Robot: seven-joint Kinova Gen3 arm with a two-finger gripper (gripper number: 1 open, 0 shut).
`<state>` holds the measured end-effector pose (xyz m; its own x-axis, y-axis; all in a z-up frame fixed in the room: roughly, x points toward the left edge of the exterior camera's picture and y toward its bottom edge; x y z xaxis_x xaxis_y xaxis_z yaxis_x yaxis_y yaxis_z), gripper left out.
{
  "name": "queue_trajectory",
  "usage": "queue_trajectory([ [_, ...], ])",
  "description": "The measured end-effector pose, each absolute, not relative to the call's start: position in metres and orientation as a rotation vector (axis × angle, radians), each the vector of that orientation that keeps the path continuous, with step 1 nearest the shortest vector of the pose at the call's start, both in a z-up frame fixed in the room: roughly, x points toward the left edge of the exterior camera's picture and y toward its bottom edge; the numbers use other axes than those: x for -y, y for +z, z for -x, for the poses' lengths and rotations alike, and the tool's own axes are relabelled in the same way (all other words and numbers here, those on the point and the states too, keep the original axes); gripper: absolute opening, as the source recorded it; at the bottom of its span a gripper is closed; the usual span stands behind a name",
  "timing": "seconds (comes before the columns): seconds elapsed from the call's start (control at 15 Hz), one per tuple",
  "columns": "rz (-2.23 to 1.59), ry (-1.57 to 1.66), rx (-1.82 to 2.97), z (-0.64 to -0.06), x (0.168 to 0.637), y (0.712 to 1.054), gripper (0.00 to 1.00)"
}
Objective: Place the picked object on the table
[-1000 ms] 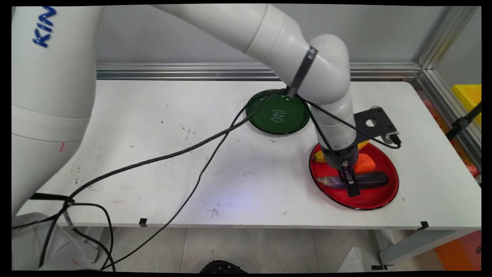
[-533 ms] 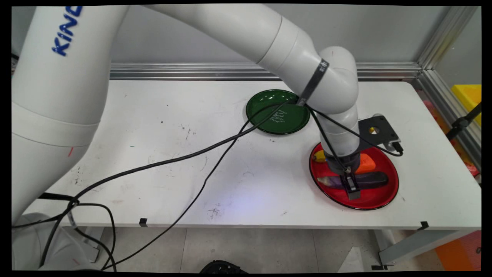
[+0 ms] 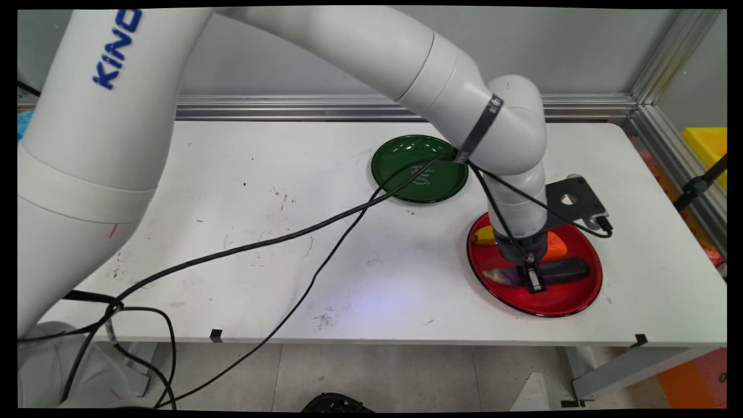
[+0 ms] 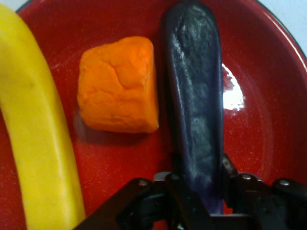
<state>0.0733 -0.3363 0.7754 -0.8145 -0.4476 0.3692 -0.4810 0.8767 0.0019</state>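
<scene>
Now the hand (image 3: 534, 283) is closed around the dark eggplant (image 4: 195, 100) lying in the red plate (image 3: 566, 302); beside it an orange lump (image 4: 119, 85); further, a banana (image 4: 33, 134).

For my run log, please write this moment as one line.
hand: astride eggplant, closed | red plate: eggplant, orange piece, banana | green plate: apart, behind
</scene>
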Motion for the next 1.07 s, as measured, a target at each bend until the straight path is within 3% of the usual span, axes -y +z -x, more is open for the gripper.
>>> queue_trajectory([
  [0.47, -0.645, 0.156, 2.662, -0.098, 0.329, 0.823, 0.00],
  [1.07, -0.544, 0.173, 2.667, -0.185, 0.317, 0.901, 0.00],
])
